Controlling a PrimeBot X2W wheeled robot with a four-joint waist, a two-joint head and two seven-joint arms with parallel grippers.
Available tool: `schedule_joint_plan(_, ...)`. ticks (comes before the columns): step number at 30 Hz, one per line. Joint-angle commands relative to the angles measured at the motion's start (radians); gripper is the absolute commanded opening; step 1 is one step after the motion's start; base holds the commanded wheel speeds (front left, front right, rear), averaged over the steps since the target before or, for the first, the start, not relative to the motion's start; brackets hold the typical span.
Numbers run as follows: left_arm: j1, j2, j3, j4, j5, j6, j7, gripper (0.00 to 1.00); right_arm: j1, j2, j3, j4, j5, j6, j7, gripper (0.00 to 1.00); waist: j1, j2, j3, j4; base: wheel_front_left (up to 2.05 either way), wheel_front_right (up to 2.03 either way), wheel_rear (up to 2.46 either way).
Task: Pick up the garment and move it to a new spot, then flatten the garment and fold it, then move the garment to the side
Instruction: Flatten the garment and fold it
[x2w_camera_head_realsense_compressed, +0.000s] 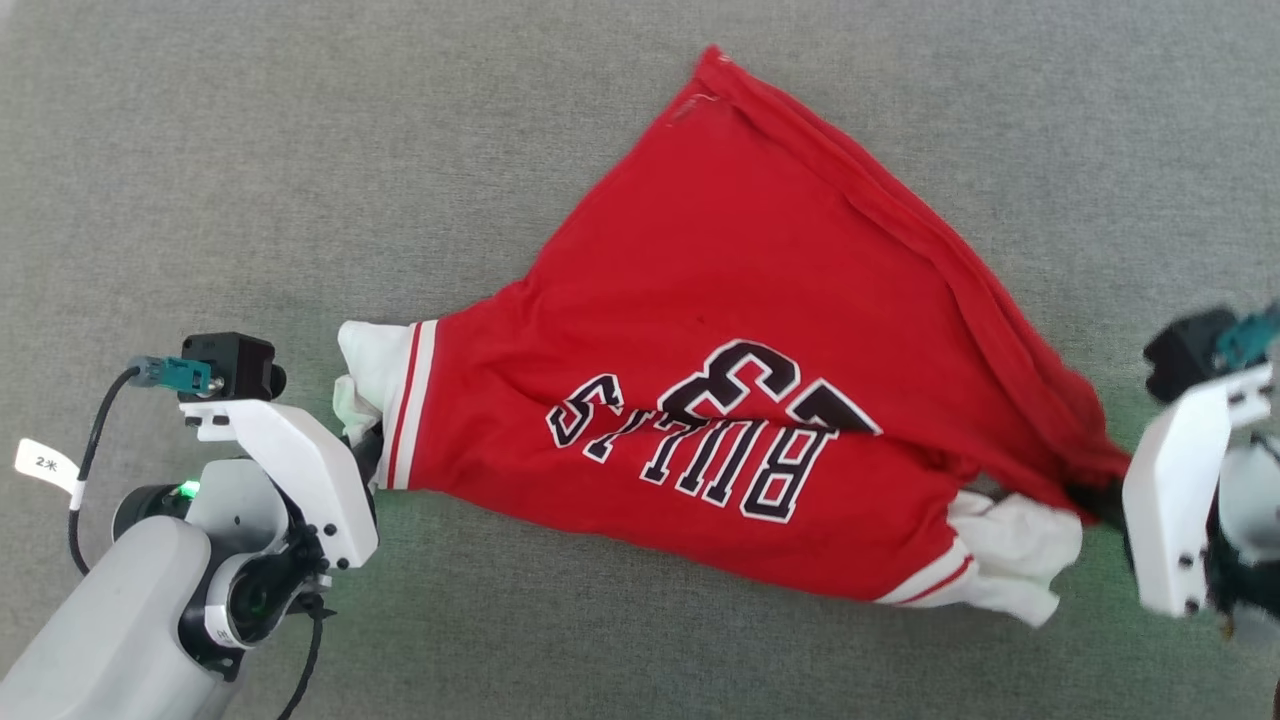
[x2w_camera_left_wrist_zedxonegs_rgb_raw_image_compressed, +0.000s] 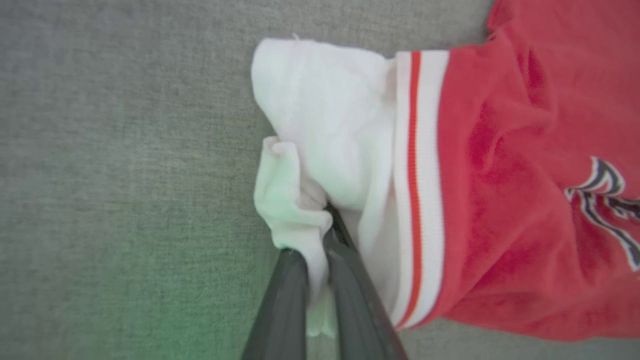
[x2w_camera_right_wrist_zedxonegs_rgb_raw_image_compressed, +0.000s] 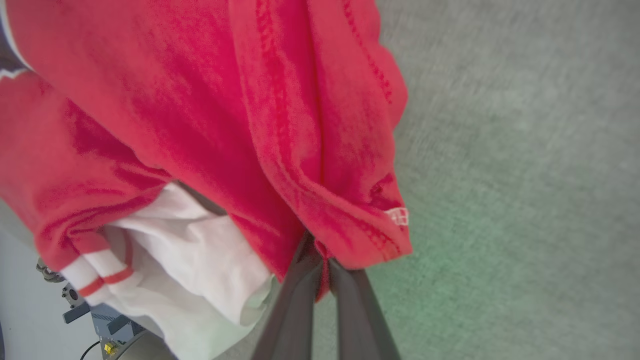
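Left end effector (x2w_camera_left_wrist_zedxonegs_rgb_raw_image_compressed: 320, 235): clenched, the two dark fingers (x2w_camera_left_wrist_zedxonegs_rgb_raw_image_compressed: 350, 280) pinch a bunched fold of white sleeve (x2w_camera_left_wrist_zedxonegs_rgb_raw_image_compressed: 320, 115), and cloth is wedged between them. No gap visible.

Right end effector (x2w_camera_right_wrist_zedxonegs_rgb_raw_image_compressed: 319, 250): also clamped tight, gripping a red stitched edge of the garment (x2w_camera_head_realsense_compressed: 720, 300), right by a small white tag (x2w_camera_right_wrist_zedxonegs_rgb_raw_image_compressed: 398, 216). Fingertips are buried in the fold.

Arms: the left forearm (x2w_camera_head_realsense_compressed: 110, 620) comes in from the near left corner, with the wrist bracket (x2w_camera_head_realsense_compressed: 300, 470) angled in toward the sleeve, a black camera block (x2w_camera_head_realsense_compressed: 225, 365) on top and a green light on. The right wrist bracket (x2w_camera_head_realsense_compressed: 1175, 500) sits at the far right edge, level with the left or slightly nearer the robot. The fingers of both point inward at each other along the cloth.

Garment: on the grey bench (x2w_camera_head_realsense_compressed: 200, 150), pulled taut between the two grips. The long axis runs left to right across the robot's front, dipping slightly toward the robot on the right side. One red corner (x2w_camera_head_realsense_compressed: 712, 60) sticks out away from the robot, so the overall shape is a rough triangle. "BULLS" (x2w_camera_head_realsense_compressed: 700, 450) and "23" (x2w_camera_head_realsense_compressed: 760, 390) face up and read upside down from the robot's side. The striped trim (x2w_camera_head_realsense_compressed: 410, 400) is next to the left grip. The second white sleeve (x2w_camera_head_realsense_compressed: 1010, 560) is crumpled just beside the right grip, on the near side. Can't tell whether the middle is resting on the bench or is lifted clear.
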Motion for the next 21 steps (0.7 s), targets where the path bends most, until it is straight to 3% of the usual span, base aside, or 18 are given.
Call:
schedule_joint_plan(1,-0.006,-0.005,-0.007,0.012,0.005,0.002,0.004,0.0,0.062,0.033,-0.023,-0.034,-0.021,0.0,0.02,0.0,0.0,-0.0001,0.004,-0.005,0.0,0.0,0.0)
schedule_joint_plan(6,-0.015,-0.005,-0.009,0.025,0.005,-0.003,0.005,0.0,0.172,0.127,-0.057,-0.058,-0.076,0.0,-0.007,0.0,0.0,-0.0001,0.008,-0.011,0.0,0.0,0.0)
schedule_joint_plan(7,-0.016,-0.005,-0.011,0.028,0.007,-0.004,0.005,0.0,0.184,0.135,-0.056,-0.047,-0.096,0.0,-0.022,0.05,0.0,-0.0001,0.007,-0.012,0.0,0.0,0.0)
schedule_joint_plan(8,-0.016,-0.005,-0.012,0.031,0.008,-0.005,0.005,0.0,0.195,0.145,-0.056,-0.034,-0.104,0.0,-0.034,0.45,0.0,-0.0001,0.005,-0.013,0.0,0.0,0.0)
schedule_joint_plan(9,-0.015,-0.005,-0.013,0.034,0.008,-0.006,0.005,0.0,0.204,0.158,-0.061,-0.025,-0.112,0.0,-0.048,1.0,0.0,-0.0001,0.003,-0.013,0.0,0.0,0.0)
schedule_joint_plan(15,-0.001,0.001,-0.014,0.039,0.005,-0.004,0.004,0.0,0.206,0.173,-0.101,-0.081,-0.124,-0.002,-0.066,1.0,0.0,-0.0001,-0.012,-0.018,0.0,0.0,0.0)
schedule_joint_plan(21,0.02,0.005,-0.015,0.031,-0.001,0.004,0.004,0.0,0.164,0.177,-0.161,-0.283,-0.128,0.0,-0.077,1.0,0.0,-0.0001,-0.027,-0.014,0.0,0.0,0.0)
